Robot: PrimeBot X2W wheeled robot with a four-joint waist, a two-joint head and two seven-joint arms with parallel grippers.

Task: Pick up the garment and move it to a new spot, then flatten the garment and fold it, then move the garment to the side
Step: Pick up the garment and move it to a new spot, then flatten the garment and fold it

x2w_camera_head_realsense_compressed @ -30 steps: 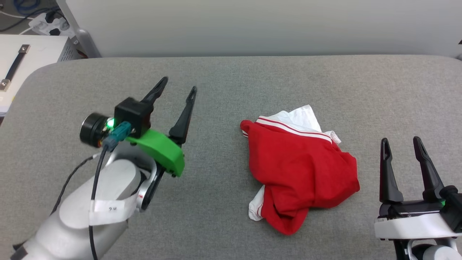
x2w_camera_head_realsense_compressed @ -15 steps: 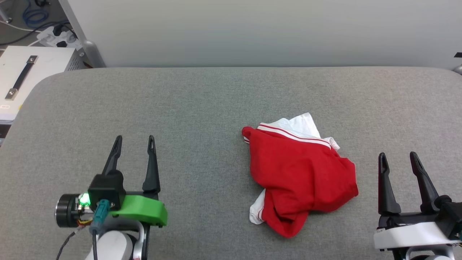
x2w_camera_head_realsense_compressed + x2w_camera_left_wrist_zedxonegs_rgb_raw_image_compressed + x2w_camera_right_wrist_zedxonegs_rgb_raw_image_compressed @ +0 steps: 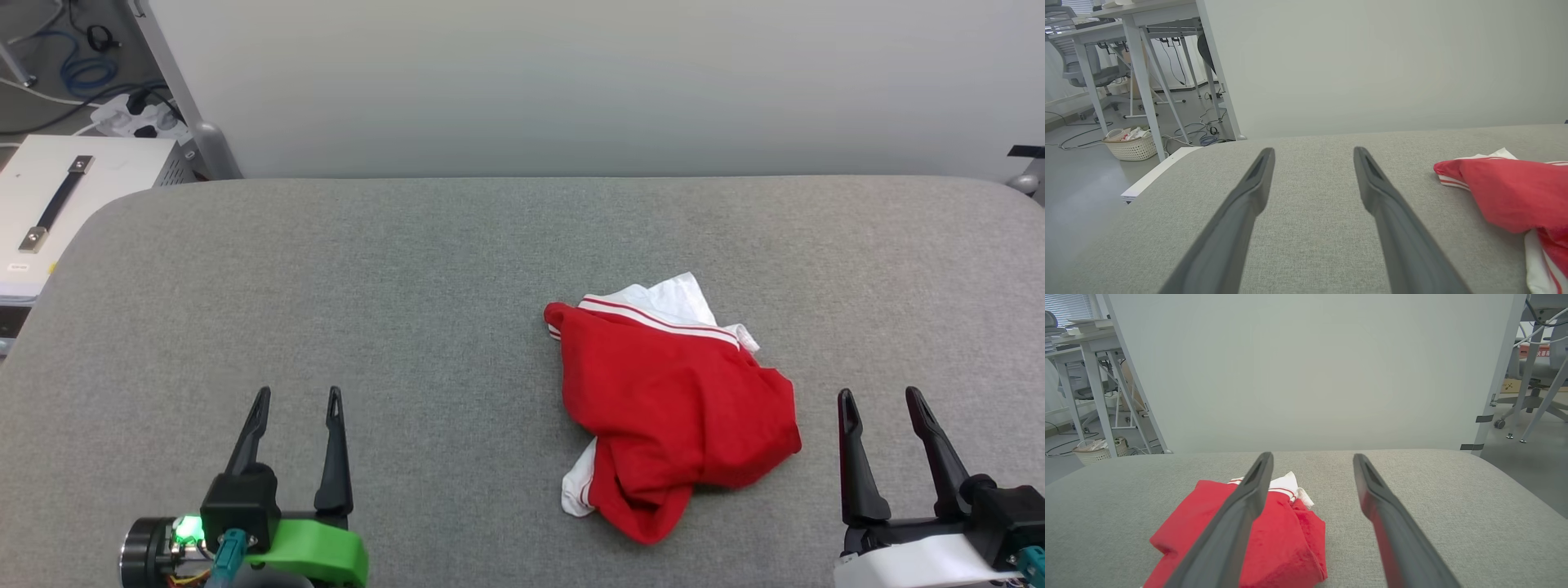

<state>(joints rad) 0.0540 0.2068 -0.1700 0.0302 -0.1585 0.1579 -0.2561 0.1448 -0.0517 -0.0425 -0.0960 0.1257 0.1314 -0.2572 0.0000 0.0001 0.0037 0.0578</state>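
Garment (image 3: 673, 408) in red crumpled heap on grey table (image 3: 408, 286), untouched, between left gripper (image 3: 298, 398) and right gripper (image 3: 880, 396), nearer the right, both with fingers wide apart, holding nothing.

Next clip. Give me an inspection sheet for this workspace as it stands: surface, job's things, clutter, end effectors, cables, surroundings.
surface: grey fabric-covered table, flat, no stains visible.
job's things: red garment lies crumpled right of centre with white sleeve parts showing; not flattened or folded.
clutter: nothing seen.
end effectors: left end effector open over bare table, holding nothing; right end effector open, beside the garment and apart from it.
cables: blue coiled cable and power strip on the floor beyond the table's far left corner.
surroundings: white case with a black handle at left; pale wall panel behind; basket on the floor.
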